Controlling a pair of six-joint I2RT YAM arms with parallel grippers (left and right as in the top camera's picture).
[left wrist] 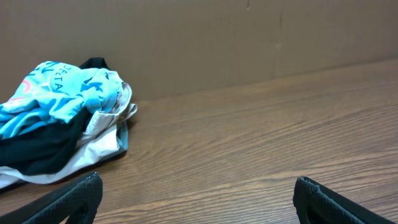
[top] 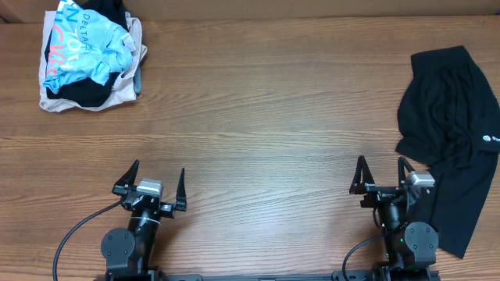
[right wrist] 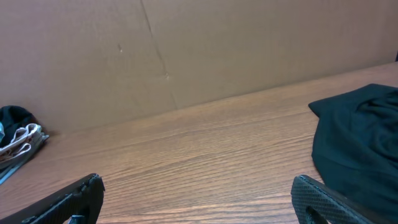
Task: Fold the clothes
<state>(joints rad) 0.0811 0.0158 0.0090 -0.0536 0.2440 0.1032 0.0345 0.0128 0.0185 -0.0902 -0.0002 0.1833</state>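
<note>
Closest to the robot are the left pincer (top: pixel 158 172) and the right pincer (top: pixel 380 165). Both are raised at the near edge of the bench (top: pixel 273 117). Each one is spread wide with nothing inside it. That makes two pincers, and both are let go.

Just to the right of the right pincer lies the black garment (top: pixel 449 109). It is at the right end of the bench, bunched and wrinkly. Its lower flap runs down past the right arm. A small white logo (top: pixel 492 140) shows near its right edge. There is one black garment to fold, with one logo on it.

I think the job has not really begun. A good first move is for the right pincer to pinch a thin edge, not a thick lump. Then it can drag the cloth to the middle of the bench. After that, both pincers can pull it flat before any fold.

Far off in the back left corner is one pile. It has one light-blue top (top: pixel 82 51), one beige garment (top: pixel 125 90) and some dark cloth (top: pixel 86 94). Leave it alone.
</note>
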